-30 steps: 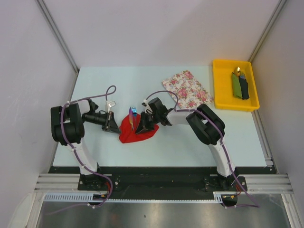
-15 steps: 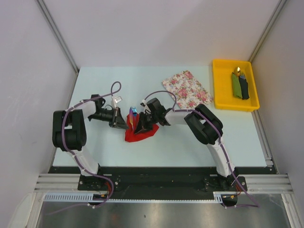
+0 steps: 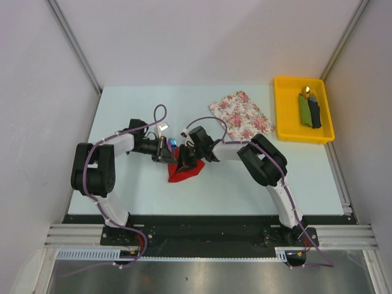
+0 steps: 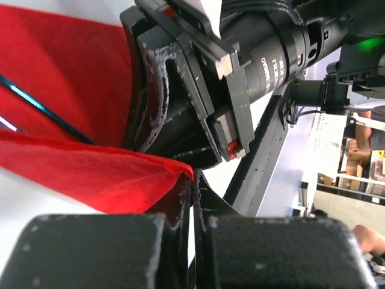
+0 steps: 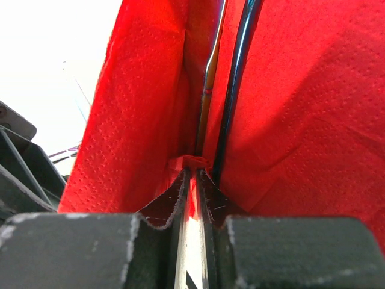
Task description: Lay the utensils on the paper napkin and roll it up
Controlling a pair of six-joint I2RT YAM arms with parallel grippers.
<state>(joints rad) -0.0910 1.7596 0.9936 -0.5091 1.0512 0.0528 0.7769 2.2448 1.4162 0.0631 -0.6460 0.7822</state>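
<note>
Top external view has my two claws meeting over the paper napkin (image 3: 185, 175). It lies bunched and red on the pale table (image 3: 122, 110), a little toward 9 o'clock from the table's middle. My left claw (image 3: 164, 151) comes in from the napkin's 10 o'clock and my right claw (image 3: 182, 164) from its 1 o'clock. The two sit just beside each other, the right one low on the sheet and the left one raised higher. The blue ends of the utensils (image 3: 173, 144) poke out at the napkin's 12 o'clock edge, between the claws.

On the left wrist camera, my left claw is clenched on a folded red edge of the napkin. The right claw's black body is just beyond it at 12 o'clock. One of the utensils, thin and blue, lies on the red sheet toward 9 o'clock in that view.

On the right wrist camera, my right claw is clenched too, pinching a small ridge of napkin between its fingertips. Two of the utensils, one dark blue and one paler, run away toward 12 o'clock in a crease, with red paper rising on both sides of them.

A floral cloth (image 3: 242, 114) lies at the napkin's 2 o'clock, well apart from it. A yellow tray (image 3: 278, 110) at the table's 2 o'clock corner holds a green roll (image 3: 304, 110) and a dark roll (image 3: 315, 114) side by side.
</note>
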